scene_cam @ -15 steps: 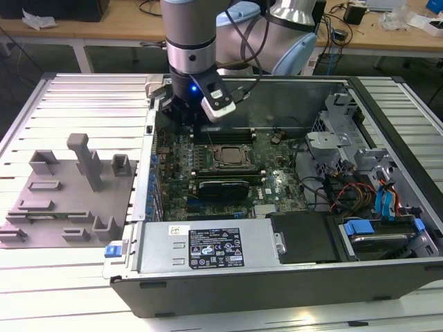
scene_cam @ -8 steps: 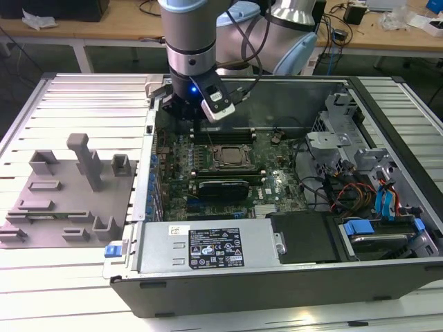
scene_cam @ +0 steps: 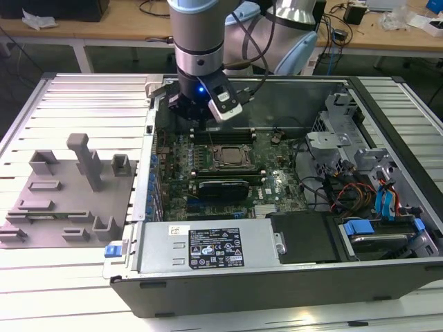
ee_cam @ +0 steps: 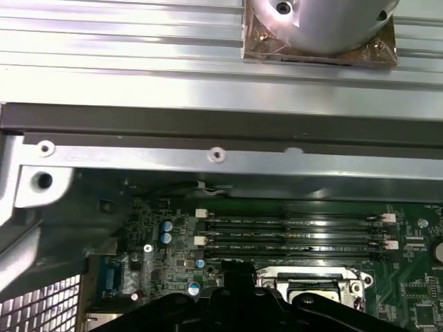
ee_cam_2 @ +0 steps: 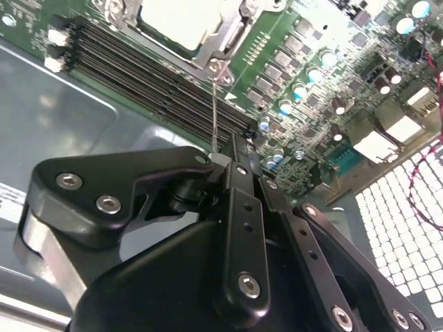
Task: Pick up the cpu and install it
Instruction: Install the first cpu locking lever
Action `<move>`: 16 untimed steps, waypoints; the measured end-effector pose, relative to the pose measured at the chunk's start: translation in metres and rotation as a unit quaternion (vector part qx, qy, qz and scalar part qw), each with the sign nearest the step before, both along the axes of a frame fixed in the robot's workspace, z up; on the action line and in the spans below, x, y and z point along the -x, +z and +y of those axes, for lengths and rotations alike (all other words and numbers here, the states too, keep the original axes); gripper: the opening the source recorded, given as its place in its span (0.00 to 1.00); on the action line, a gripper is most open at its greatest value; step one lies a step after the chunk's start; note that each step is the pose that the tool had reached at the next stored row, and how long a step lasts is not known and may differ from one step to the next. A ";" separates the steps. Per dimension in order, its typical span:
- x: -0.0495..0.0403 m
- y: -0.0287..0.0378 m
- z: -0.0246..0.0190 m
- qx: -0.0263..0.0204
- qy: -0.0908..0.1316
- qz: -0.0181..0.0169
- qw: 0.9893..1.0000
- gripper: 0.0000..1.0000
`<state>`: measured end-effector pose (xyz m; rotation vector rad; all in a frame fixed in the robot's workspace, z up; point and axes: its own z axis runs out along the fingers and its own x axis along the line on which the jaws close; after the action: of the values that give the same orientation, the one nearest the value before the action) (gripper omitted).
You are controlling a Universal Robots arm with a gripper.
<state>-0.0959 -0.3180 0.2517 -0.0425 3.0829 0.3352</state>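
Note:
The cpu [scene_cam: 227, 156] is a pale square chip lying flat inside the metal-rimmed socket in the middle of the green motherboard [scene_cam: 270, 155]. In the second wrist view its pale top [ee_cam_2: 176, 21] sits framed by the socket bracket. My gripper [scene_cam: 201, 114] hangs over the board's rear edge, beyond the memory slots and toward the exterior view's left of the socket. Its black fingers [ee_cam_2: 234, 162] are pressed together with nothing between them. The gripper's tip [ee_cam: 239, 280] points down toward the board.
The open computer case [scene_cam: 270, 268] holds a power supply [scene_cam: 208, 245] at the front and a drive cage with cables [scene_cam: 367, 180] at the exterior view's right. Memory slots [ee_cam: 291, 235] lie behind the socket. A grey fixture plate [scene_cam: 69, 200] sits outside, at the exterior view's left.

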 end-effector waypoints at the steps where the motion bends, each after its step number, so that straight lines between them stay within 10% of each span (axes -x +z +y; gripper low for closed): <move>1: -0.0017 0.0000 -0.0001 0.000 0.000 0.000 1.000 0.11; 16: -0.0247 -0.0006 -0.0019 0.000 -0.005 0.000 1.000 0.11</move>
<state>-0.0712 -0.3199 0.2511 -0.0274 3.0821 0.3348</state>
